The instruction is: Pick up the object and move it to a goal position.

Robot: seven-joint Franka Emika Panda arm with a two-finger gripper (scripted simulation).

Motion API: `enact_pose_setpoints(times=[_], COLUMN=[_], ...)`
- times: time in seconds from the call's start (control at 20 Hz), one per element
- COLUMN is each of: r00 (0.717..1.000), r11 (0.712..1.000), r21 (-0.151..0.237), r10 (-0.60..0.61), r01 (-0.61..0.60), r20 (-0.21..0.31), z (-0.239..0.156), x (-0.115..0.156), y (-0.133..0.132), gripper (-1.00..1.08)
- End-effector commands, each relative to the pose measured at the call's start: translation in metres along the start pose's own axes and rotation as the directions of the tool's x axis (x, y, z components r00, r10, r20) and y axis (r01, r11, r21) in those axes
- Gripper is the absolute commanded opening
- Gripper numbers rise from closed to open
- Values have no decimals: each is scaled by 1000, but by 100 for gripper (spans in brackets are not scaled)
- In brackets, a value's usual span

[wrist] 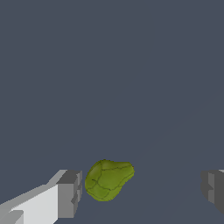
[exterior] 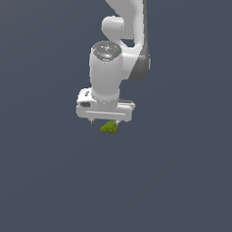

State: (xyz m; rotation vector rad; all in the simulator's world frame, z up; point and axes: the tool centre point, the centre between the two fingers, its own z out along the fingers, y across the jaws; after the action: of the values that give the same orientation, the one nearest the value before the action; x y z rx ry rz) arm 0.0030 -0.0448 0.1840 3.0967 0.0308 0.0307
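Observation:
The object (exterior: pixel 109 127) is a small lumpy olive-green thing lying on the dark grey floor, just under the white gripper (exterior: pixel 105 122). In the wrist view the object (wrist: pixel 108 179) lies between the two grey fingertips, close to one fingertip (wrist: pixel 69 193) and well apart from the other (wrist: pixel 213 189). The jaws stand wide open around it and neither pad touches it. The gripper points straight down from the white arm (exterior: pixel 107 73).
A flat dark grey floor (exterior: pixel 181 191) fills both views. Nothing else shows on it.

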Motion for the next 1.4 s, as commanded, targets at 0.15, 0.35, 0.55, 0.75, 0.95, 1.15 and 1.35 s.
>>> enact_pose_setpoints(times=[0.15, 0.35, 0.55, 0.75, 0.95, 1.15, 1.35], r00=[1000, 999, 996, 987, 968, 935, 892], r11=[1000, 999, 996, 987, 968, 935, 891], r21=[0, 1, 2, 3, 6, 9, 13], r10=[-11, -42, -93, -163, -253, -355, -453], r01=[11, 42, 93, 163, 253, 354, 453], r20=[1, 1, 2, 3, 5, 5, 4], z=[1, 3, 8, 13, 20, 28, 36], x=[-1, -2, -5, -9, -14, -21, -27], y=[-1, 0, -1, -1, -2, -3, -4], gripper=[100, 100, 100, 100, 100, 100, 100])
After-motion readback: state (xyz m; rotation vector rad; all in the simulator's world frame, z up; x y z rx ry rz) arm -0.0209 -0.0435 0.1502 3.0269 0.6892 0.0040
